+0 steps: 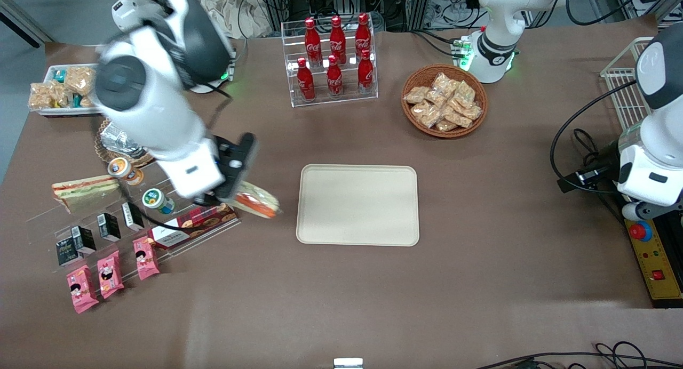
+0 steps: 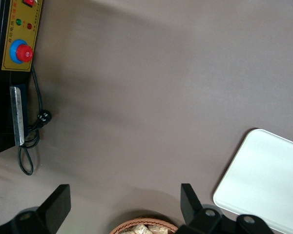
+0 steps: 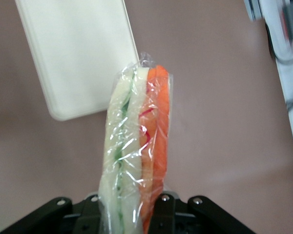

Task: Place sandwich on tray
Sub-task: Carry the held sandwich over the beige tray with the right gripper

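Right wrist view shows us the sandwich [image 3: 136,146] standing on edge between the fingers of the gripper [image 3: 132,214], which is clamped on its lower end while the wrapped wedge juts out with its orange strip on one face; in the front view the sandwich [image 1: 256,202] hangs above the bare brown table [image 1: 341,294], just beside the tray [image 1: 358,205] but not yet over it. We judge the hold shallow: the film is slick and the bread soft, so a quick swing could let the wedge slide or pivot out. Letting go too early would drop it on the table or across the tray's low rim, and on landing it may topple flat. We also see the snack display [image 1: 133,225] close under the arm, which a low sweep might clip
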